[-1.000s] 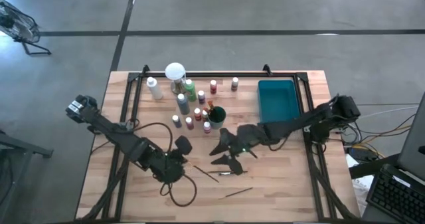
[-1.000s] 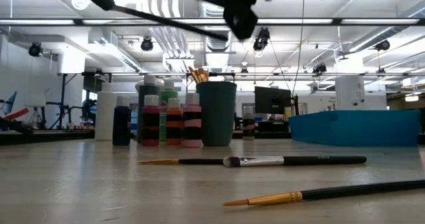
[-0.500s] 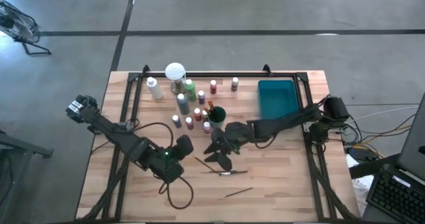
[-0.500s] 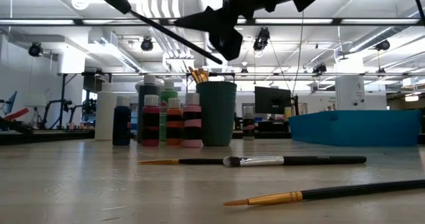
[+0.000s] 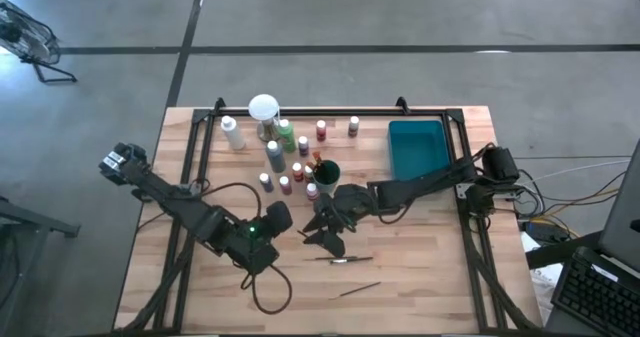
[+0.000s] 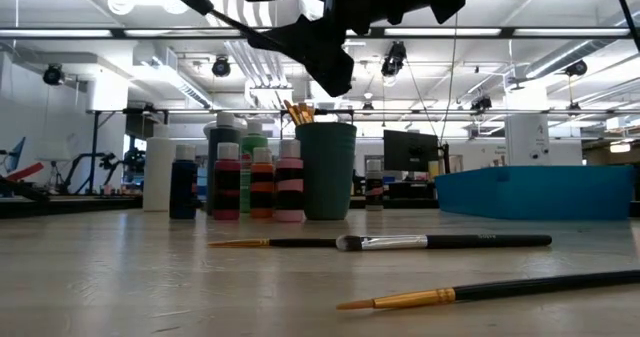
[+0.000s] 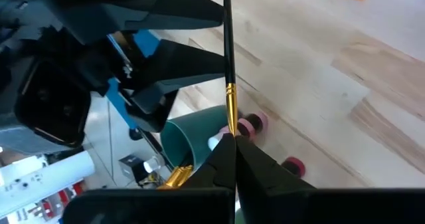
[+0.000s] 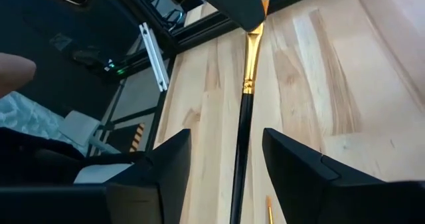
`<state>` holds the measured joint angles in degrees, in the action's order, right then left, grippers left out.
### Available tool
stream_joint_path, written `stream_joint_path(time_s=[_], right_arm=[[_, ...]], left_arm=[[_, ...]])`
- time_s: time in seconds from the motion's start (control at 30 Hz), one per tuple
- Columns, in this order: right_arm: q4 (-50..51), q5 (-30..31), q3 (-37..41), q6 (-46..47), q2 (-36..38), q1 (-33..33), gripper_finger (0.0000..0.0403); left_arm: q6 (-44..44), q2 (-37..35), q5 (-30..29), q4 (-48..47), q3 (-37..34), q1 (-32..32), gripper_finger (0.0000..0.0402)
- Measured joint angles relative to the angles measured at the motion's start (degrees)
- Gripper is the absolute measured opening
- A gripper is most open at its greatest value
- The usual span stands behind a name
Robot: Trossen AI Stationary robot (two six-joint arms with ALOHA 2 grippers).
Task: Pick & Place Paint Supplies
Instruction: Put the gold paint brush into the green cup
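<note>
Paintbrush handover in mid-air, above the middle of the wooden table.

A thin black-handled brush with a gold ferrule is pinched at its bristle end by the left gripper, jaws pressed together on it, just near of the dark green cup that already holds brushes. The right gripper has its jaws spread to either side of the handle, not yet touching it. Three more thin brushes lie on the near part of the table, and small white-capped paint bottles cluster left of the cup. Judging by this, the step is passing the brush between arms; next the right jaws should close squarely on the handle before the left lets go.
</note>
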<state>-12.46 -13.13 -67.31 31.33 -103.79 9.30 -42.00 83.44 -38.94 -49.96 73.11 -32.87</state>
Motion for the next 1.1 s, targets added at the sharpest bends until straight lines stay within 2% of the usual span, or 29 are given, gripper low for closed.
stream_joint_path(time_s=[0.2,0.43,0.7,0.87,1.1], right_arm=[[-0.2,0.91,0.02,-0.28,0.0,0.02,0.0155],[-0.25,1.06,0.02,-1.46,0.02,0.02,0.0119],[-0.03,1.46,0.09,-3.13,0.02,0.04,0.0024],[0.0,1.32,0.11,-3.59,0.02,0.0,0.0016],[0.01,1.06,0.11,-3.98,0.07,0.09,0.0015]], left_arm=[[-3.72,0.0,-0.04,3.84,0.12,0.42,0.0],[-4.26,0.02,0.02,4.07,0.1,0.76,0.0],[-4.05,0.02,0.77,4.39,0.03,0.77,0.0],[-3.75,0.02,0.9,4.34,0.01,0.75,0.0003],[-1.9,0.02,0.81,6.76,-0.23,0.46,0.0044]])
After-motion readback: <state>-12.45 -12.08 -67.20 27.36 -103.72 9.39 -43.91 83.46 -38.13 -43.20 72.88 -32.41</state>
